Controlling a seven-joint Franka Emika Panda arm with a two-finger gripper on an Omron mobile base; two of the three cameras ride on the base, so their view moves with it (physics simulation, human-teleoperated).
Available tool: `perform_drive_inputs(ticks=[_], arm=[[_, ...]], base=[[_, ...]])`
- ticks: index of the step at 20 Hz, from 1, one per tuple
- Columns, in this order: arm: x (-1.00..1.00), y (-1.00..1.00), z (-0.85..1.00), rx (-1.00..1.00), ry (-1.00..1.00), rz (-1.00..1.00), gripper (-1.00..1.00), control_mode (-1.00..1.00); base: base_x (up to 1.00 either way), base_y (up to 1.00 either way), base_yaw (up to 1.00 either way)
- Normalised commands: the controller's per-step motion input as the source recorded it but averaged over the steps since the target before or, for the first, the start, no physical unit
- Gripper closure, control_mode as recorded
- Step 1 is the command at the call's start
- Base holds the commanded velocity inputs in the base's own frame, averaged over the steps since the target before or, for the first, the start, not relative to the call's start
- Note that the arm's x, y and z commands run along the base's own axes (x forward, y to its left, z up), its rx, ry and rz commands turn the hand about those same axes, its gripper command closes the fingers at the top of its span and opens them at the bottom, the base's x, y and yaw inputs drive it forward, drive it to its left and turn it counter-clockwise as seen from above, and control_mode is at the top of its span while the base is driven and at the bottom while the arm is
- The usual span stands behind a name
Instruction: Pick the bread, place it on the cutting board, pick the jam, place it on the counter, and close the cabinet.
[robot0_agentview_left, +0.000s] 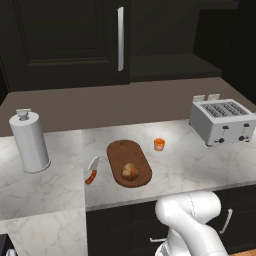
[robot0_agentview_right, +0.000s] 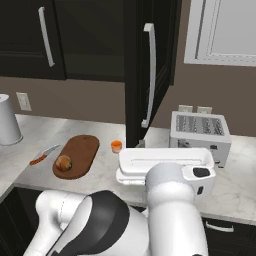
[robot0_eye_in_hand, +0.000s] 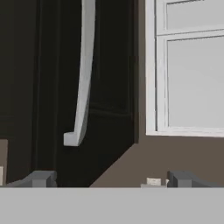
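A creased golden-brown bread roll (robot0_agentview_left: 129, 171) sits on the dark oval cutting board (robot0_agentview_left: 121, 151), the small orange jam jar (robot0_agentview_left: 159, 144) stands upright nearby on the marble worktop (robot0_agentview_left: 185, 162), and one black cabinet door (robot0_agentview_right: 150, 70) hangs open.

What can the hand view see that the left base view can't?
Hand view: a white-framed window and the open gripper with its dark tips. Left base view: the round golden-brown bread on the dark oval wooden cutting board, the tiny orange jam jar on the marble counter, and a silver toaster. Both: the black wall cabinet with a silver bar handle.
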Motion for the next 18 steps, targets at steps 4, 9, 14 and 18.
perform_drive_inputs(ticks=[4,9,14,18], arm=[[0.29,-0.19,-0.13,0.00,-0.04,0.04,-1.00,-1.00],[0.32,-0.19,-0.13,0.00,-0.04,0.04,-1.00,-1.00],[0.39,-0.17,-0.13,0.00,-0.03,0.04,-1.00,-1.00],[0.49,-0.16,-0.14,0.00,-0.02,0.03,-1.00,-1.00]], base=[[0.00,0.00,0.00],[0.00,0.00,0.00],[0.00,0.00,0.00],[0.00,0.00,0.00]])
